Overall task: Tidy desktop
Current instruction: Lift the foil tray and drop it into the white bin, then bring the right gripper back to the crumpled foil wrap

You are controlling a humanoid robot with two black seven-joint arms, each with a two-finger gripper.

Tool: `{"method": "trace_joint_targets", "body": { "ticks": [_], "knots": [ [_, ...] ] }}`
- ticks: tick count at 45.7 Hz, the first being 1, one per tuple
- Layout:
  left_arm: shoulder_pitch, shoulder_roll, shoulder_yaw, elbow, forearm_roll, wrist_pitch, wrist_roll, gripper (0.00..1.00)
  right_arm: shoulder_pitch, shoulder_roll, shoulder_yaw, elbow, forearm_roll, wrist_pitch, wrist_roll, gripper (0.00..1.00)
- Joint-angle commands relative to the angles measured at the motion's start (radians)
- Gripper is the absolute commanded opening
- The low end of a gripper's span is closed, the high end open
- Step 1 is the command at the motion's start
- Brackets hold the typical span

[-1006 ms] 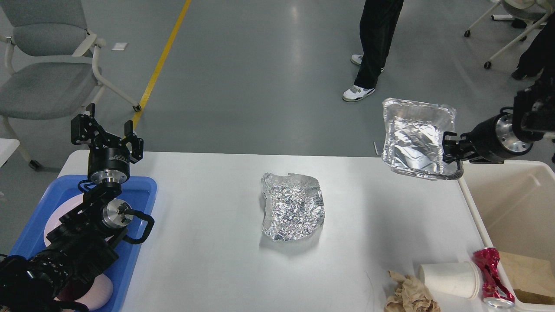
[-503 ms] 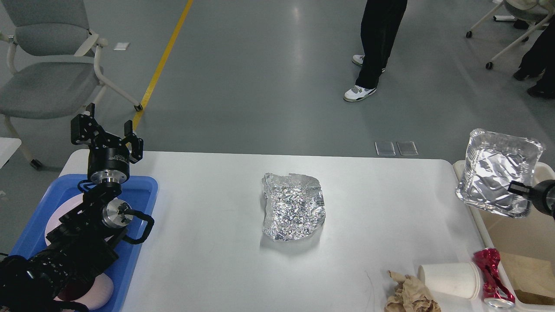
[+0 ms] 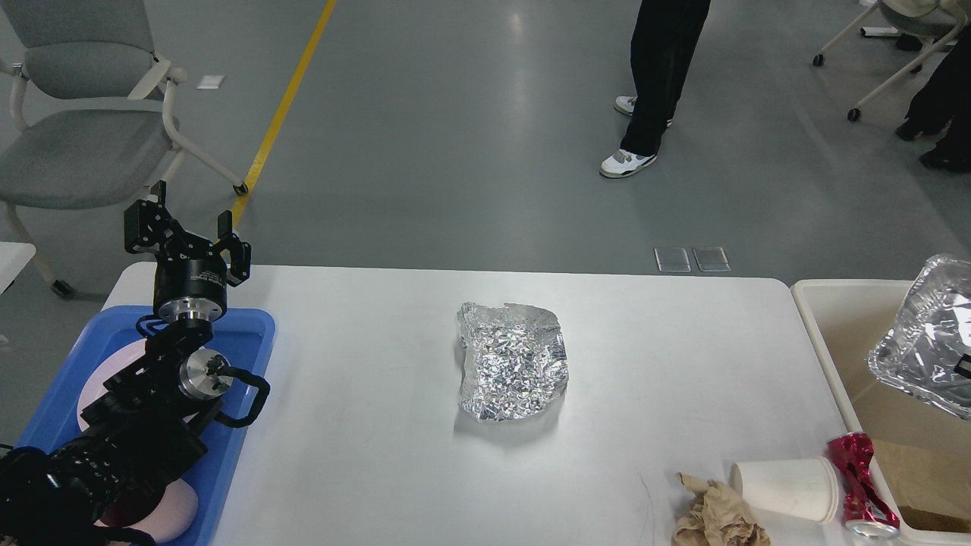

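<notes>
Desktop [image 3: 364,455] wide, rigid, white, fills middle of view; not thing to lift, only to clear.

Crumpled foil sheet [image 3: 513,370] lies at centre: light, soft, crushes easily, best pinched at raised edge. Paper cup [image 3: 786,489] on side, brown paper wad [image 3: 717,516], crushed red can [image 3: 857,485] near front right corner, all light.

Left gripper [image 3: 186,241] hovers above blue tray [image 3: 254,326] at left end, fingers apart, empty, well apart from foil.

Foil tray [image 3: 925,345] over cream bin [image 3: 842,356]; right gripper probably at frame edge, state not readable.
</notes>
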Motion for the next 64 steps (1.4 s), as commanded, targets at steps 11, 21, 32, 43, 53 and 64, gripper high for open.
{"method": "trace_joint_targets", "body": {
  "ticks": [11,21,32,43,53,64],
  "knots": [
    [-0.001,0.000,0.002,0.000,0.000,0.000,0.000,0.96,-0.044,-0.001,-0.008,-0.001,-0.017,-0.002,-0.004,1.00],
    [-0.001,0.000,0.002,0.000,0.000,0.000,-0.002,0.96,-0.015,0.008,-0.005,-0.003,-0.015,-0.001,-0.005,1.00],
    [-0.001,0.000,0.002,0.000,0.000,0.000,0.000,0.96,0.135,0.046,-0.002,0.014,-0.012,0.036,0.008,1.00],
    [-0.001,-0.001,0.002,0.000,0.000,0.000,0.000,0.96,0.471,0.104,0.003,0.167,-0.015,0.285,0.231,1.00],
    [-0.001,-0.001,0.002,0.000,0.000,0.000,0.000,0.96,0.906,0.100,0.009,0.757,-0.173,0.389,0.235,1.00],
    [-0.001,0.000,0.000,0.000,0.000,0.000,0.000,0.96,1.174,0.109,0.012,1.393,-0.336,0.291,0.229,1.00]
  ]
}}
